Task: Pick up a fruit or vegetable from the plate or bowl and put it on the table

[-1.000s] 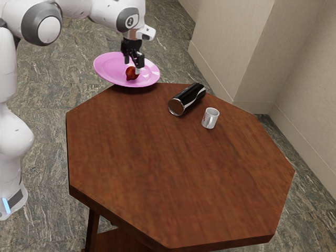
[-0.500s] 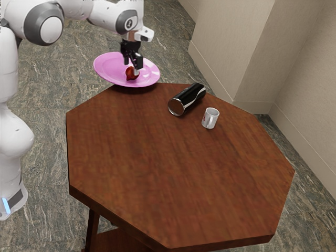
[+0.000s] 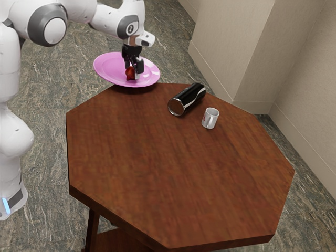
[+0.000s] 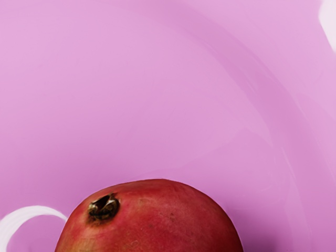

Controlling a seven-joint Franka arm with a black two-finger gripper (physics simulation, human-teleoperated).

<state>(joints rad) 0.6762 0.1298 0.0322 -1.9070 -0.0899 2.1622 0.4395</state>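
My gripper [image 3: 132,73] is down at the pomegranate [image 4: 157,220] on the pink plate [image 3: 107,65].
I have the fingers spread apart, with the fruit between them; I can't tell whether either one touches it, and I see no grip on it. From the wrist I make out its dark crown against the pink. The plate sits at the edge of the brown table [image 3: 168,168], with a black cylinder [image 3: 190,98] lying on its side and a white mug [image 3: 210,119] upright near it.
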